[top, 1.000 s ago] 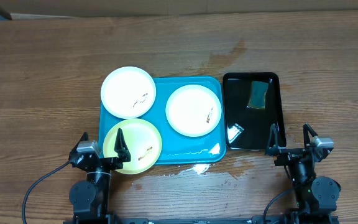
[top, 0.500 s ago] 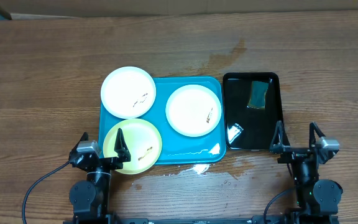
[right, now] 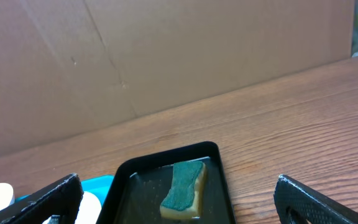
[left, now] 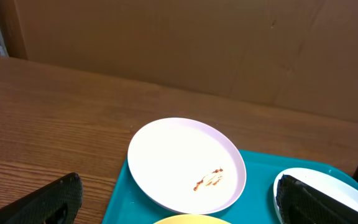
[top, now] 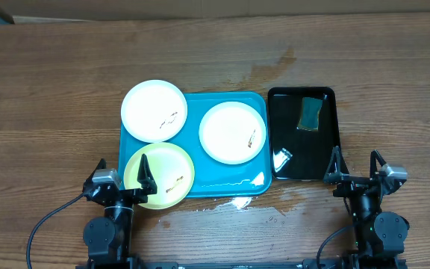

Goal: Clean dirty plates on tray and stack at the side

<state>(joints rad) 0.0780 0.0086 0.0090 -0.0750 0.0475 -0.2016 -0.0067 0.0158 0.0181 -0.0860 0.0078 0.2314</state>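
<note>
The turquoise tray (top: 215,187) lies mid-table. A white plate (top: 154,110) with dark smears overlaps its far left corner; it also shows in the left wrist view (left: 185,162). A second smeared white plate (top: 232,132) lies on the tray's right. A pale yellow-green plate (top: 163,173) sits on its near left corner. My left gripper (top: 122,175) is open and empty, at the yellow-green plate's near edge. My right gripper (top: 357,166) is open and empty, at the near right corner of the black tray (top: 333,161).
The narrow black tray holds water and a green-and-yellow sponge (top: 310,113), also in the right wrist view (right: 184,189). Water is spilled on the table (top: 234,203) at the turquoise tray's near edge. Cardboard walls (left: 179,43) stand behind the table.
The right gripper has shifted slightly to the right and turned a little. The left arm, plates and trays have not moved.
</note>
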